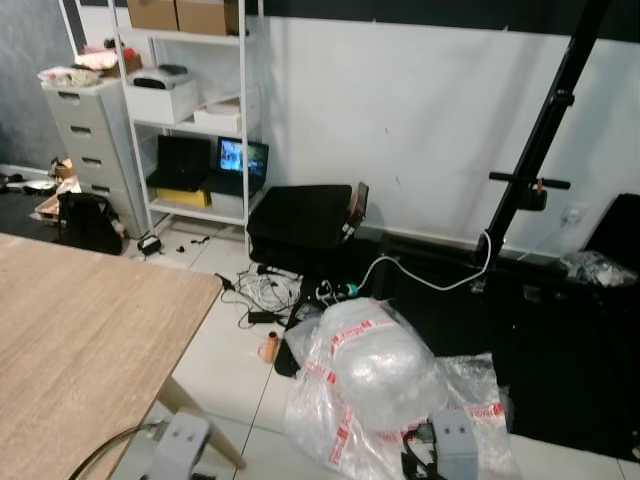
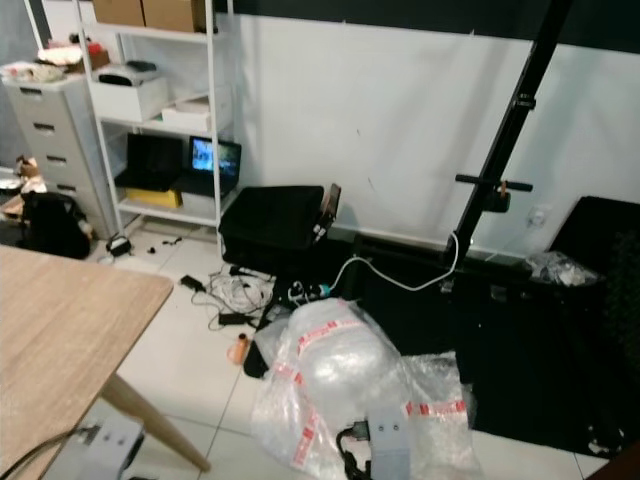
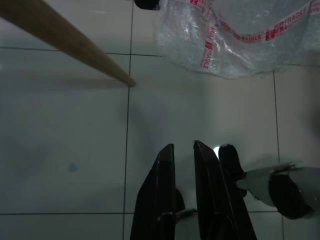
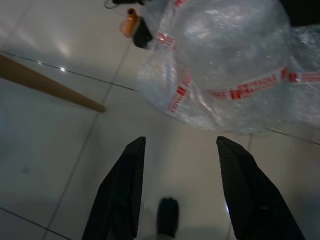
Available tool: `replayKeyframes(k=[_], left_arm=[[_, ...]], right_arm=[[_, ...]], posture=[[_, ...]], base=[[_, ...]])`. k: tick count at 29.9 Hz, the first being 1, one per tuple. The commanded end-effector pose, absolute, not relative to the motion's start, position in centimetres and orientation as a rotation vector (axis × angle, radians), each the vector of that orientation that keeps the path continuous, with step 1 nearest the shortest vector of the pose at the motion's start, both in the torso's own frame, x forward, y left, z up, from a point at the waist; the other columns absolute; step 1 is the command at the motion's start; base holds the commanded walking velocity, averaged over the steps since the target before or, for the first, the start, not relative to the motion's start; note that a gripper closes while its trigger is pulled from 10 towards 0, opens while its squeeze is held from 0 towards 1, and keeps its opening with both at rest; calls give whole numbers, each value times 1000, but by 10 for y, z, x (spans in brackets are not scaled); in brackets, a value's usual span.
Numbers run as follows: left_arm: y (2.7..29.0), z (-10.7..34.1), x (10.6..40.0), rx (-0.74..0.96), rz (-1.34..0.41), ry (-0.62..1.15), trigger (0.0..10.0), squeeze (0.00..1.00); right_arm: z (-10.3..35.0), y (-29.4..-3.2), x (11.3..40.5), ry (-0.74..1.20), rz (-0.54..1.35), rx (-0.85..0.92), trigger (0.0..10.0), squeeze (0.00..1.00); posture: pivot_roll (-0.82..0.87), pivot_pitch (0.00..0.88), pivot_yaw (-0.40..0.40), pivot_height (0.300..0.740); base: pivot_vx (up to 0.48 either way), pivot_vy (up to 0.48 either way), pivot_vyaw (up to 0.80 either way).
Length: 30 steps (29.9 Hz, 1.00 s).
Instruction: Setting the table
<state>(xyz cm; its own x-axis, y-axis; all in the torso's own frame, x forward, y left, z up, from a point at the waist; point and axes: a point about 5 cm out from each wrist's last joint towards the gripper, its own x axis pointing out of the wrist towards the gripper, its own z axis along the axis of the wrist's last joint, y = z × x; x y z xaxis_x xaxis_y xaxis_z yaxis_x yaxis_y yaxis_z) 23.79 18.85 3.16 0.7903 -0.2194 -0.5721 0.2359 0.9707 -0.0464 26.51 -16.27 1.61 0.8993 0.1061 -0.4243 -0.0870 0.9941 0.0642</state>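
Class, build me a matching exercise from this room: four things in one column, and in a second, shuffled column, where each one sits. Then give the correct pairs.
Things:
1. Wooden table
2. Bubble-wrap bundle
3. Lit laptop
4. Black case

Places:
A. On a white shelf unit's lower shelf
B. On the floor against the white wall
C. At the robot's left, its top bare
D. On the tiles ahead, taped with red "fragile" tape

Pairs: 1-C, 2-D, 3-A, 4-B
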Motion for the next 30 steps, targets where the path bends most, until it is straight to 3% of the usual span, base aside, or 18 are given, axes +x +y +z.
replayKeyframes(k=[1,3,30], left_arm=[[189,30,234,16,-240,618,10000,0],[188,32,235,17,-248,607,10000,0],[183,25,243,28,-306,562,10000,0]], right_arm=[[19,-161,265,416,106,54,10000,0],[22,-161,267,402,101,58,10000,0],[13,-171,272,363,60,49,10000,0]], posture=[[70,111,47,740],[70,113,45,740],[63,117,46,740]], base=[[0,0,0],[0,0,0],[0,0,-800]])
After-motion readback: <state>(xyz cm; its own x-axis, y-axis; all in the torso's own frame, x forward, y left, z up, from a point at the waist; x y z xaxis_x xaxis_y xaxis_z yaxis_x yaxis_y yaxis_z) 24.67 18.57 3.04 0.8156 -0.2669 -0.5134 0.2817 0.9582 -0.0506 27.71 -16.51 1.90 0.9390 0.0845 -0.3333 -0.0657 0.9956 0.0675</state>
